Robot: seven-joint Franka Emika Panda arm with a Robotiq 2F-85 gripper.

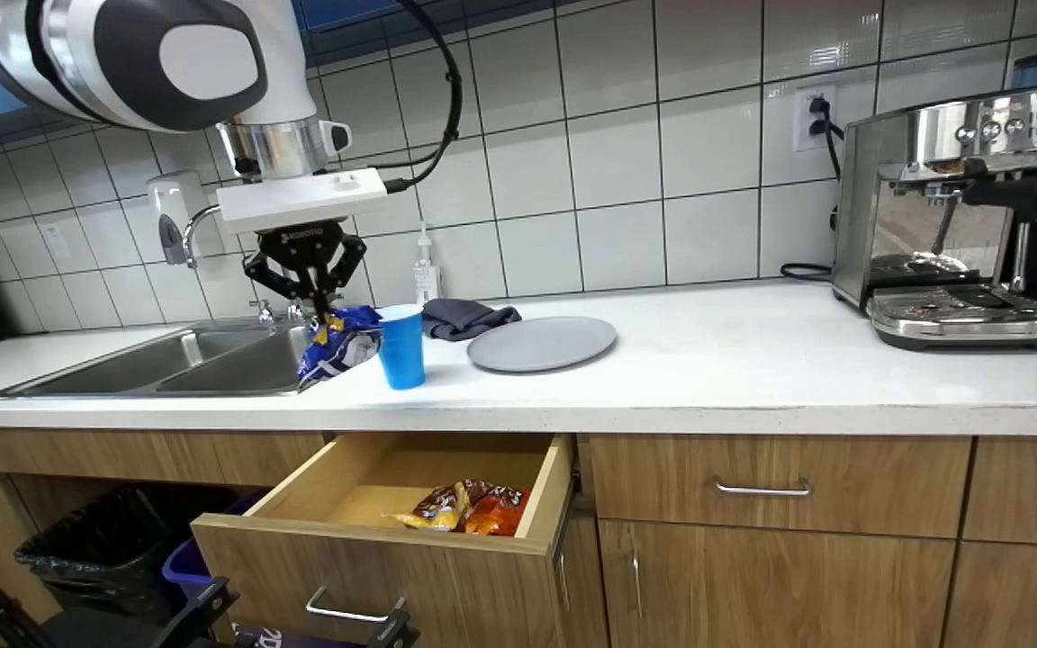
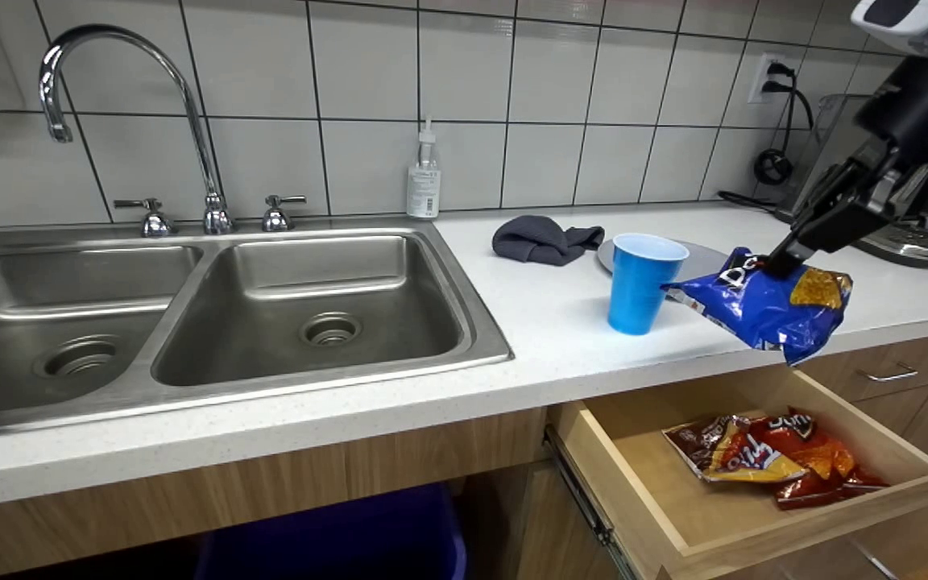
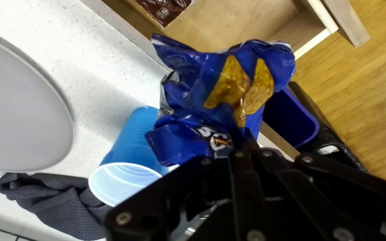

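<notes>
Jaws were pressed together at the fingertips (image 2: 788,254), hardly any gap between them, with a fold of the blue chip bag (image 2: 762,310) pinched there. Bag was crumpled, its white lettering partly covered, and hung tilted in the air near the front edge of the counter (image 1: 707,369). Blue cup (image 2: 641,286) stood upright on the counter just beside the bag; whether the two touched could not be told. Grey plate (image 1: 541,345) lay flat near the cup, dark bunched cloth (image 1: 469,319) just beside the plate. Steel sink (image 2: 311,266) sat to the left of the cup in both exterior views. Below counter level, wooden drawer (image 1: 446,576) was pulled out; inside, a brown-and-yellow packet (image 2: 746,467) and a red packet (image 2: 822,451) lay against each other. Wrist view: part of the drawer and the rim of a blue-purple bin (image 3: 314,124) showed beyond the held bag; coffee machine (image 1: 879,216) stood well apart on the counter, to the right in an exterior view
</notes>
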